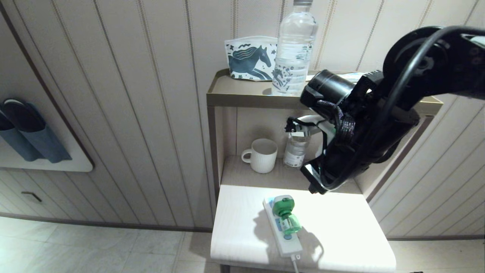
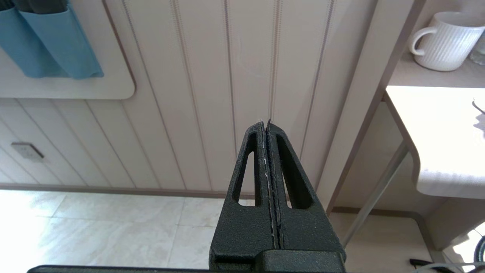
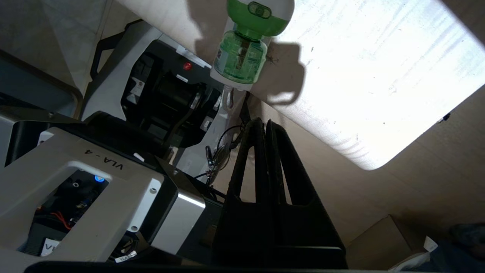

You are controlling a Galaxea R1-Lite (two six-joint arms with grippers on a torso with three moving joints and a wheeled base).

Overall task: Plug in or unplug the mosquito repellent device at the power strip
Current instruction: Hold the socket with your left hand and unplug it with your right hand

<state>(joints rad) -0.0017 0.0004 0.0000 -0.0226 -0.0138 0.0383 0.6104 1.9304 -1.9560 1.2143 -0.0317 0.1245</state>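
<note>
The power strip [image 1: 288, 245] lies on the white table [image 1: 341, 227], its cable running off the near edge. The mosquito repellent device [image 1: 286, 215] sits on top of it, white-and-green head at the far end and green bottle lying along the strip; its prongs are hidden. My right arm [image 1: 348, 140] hangs above the table's far right part. In the right wrist view my right gripper [image 3: 264, 122] is shut and empty, pointing past the table's near edge, apart from the device [image 3: 242, 49] and the strip's end [image 3: 232, 84]. My left gripper [image 2: 265, 122] is shut and empty, above table height to the table's left, pointing at the wall.
A white mug [image 1: 261, 155] and a small bottle [image 1: 296, 149] stand on the lower shelf behind the table. A big water bottle [image 1: 293, 49] and a horse-print pouch [image 1: 250, 58] are on the upper shelf. A blue slipper holder [image 1: 22, 132] hangs on the left wall.
</note>
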